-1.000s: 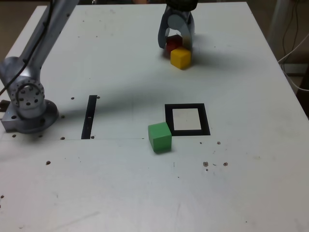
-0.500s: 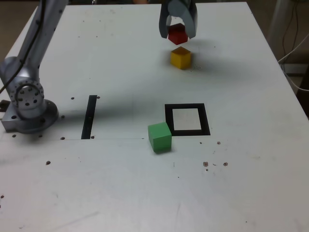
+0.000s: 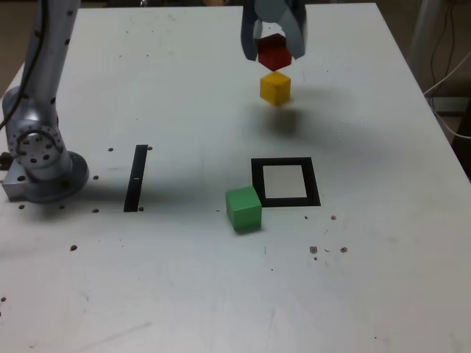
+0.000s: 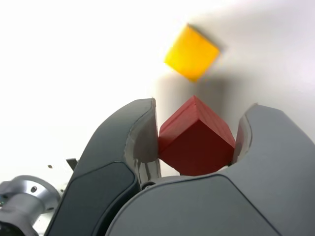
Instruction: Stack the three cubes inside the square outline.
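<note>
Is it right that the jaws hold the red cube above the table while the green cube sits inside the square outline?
Not quite. In the exterior view the green cube sits outside the square outline, at its corner. The red cube is indeed held in the jaws.

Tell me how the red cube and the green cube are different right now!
The red cube is pinched in the tool and held up off the table; the green cube sits on the table, touching the corner of the square outline. The red one is tilted on a corner; the green one lies flat. The green one also looks a bit bigger. Both are plain, one-colour blocks, and neither is inside the outline yet.
</note>
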Motion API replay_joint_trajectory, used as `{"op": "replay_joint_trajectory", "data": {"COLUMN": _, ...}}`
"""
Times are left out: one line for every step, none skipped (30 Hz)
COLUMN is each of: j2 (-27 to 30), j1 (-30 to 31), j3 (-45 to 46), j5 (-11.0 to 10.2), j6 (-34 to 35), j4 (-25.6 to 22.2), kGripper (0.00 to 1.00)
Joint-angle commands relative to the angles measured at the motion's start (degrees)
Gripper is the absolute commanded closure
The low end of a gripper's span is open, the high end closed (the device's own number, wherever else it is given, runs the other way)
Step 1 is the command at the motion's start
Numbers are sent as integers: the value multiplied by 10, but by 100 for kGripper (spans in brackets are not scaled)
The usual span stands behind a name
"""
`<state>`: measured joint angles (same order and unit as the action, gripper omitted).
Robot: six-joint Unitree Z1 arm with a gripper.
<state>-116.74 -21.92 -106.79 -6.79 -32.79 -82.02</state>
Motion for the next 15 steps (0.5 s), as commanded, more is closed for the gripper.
{"op": "replay_joint_trajectory", "data": {"j2": 14, "j1": 21, "j3": 21, "j5": 5, "j6": 25, "j4": 0, "kGripper": 61}}
{"op": "replay_joint_trajectory", "data": {"j2": 18, "j1": 30, "j3": 27, "j5": 7, "j6": 34, "j4": 1, "kGripper": 61}}
{"op": "replay_joint_trajectory", "data": {"j2": 21, "j1": 38, "j3": 33, "j5": 7, "j6": 43, "j4": 1, "kGripper": 61}}
{"op": "replay_joint_trajectory", "data": {"j2": 23, "j1": 47, "j3": 39, "j5": 8, "j6": 51, "j4": 2, "kGripper": 61}}
{"op": "replay_joint_trajectory", "data": {"j2": 26, "j1": 55, "j3": 44, "j5": 8, "j6": 59, "j4": 2, "kGripper": 61}}
{"op": "replay_joint_trajectory", "data": {"j2": 29, "j1": 63, "j3": 49, "j5": 9, "j6": 67, "j4": 3, "kGripper": 61}}
{"op": "replay_joint_trajectory", "data": {"j2": 31, "j1": 71, "j3": 54, "j5": 9, "j6": 75, "j4": 4, "kGripper": 61}}
{"op": "replay_joint_trajectory", "data": {"j2": 34, "j1": 79, "j3": 59, "j5": 9, "j6": 83, "j4": 5, "kGripper": 61}}
{"op": "replay_joint_trajectory", "data": {"j2": 36, "j1": 87, "j3": 64, "j5": 9, "j6": 91, "j4": 6, "kGripper": 61}}
{"op": "replay_joint_trajectory", "data": {"j2": 39, "j1": 95, "j3": 69, "j5": 9, "j6": 99, "j4": 7, "kGripper": 61}}
{"op": "replay_joint_trajectory", "data": {"j2": 43, "j1": 106, "j3": 75, "j5": 10, "j6": 111, "j4": 9, "kGripper": 61}}
{"op": "replay_joint_trajectory", "data": {"j2": 45, "j1": 114, "j3": 80, "j5": 10, "j6": 120, "j4": 11, "kGripper": 61}}
{"op": "replay_joint_trajectory", "data": {"j2": 47, "j1": 123, "j3": 85, "j5": 11, "j6": 129, "j4": 12, "kGripper": 61}}
{"op": "replay_joint_trajectory", "data": {"j2": 49, "j1": 131, "j3": 90, "j5": 12, "j6": 139, "j4": 14, "kGripper": 61}}
{"op": "replay_joint_trajectory", "data": {"j2": 50, "j1": 140, "j3": 95, "j5": 13, "j6": 148, "j4": 17, "kGripper": 61}}
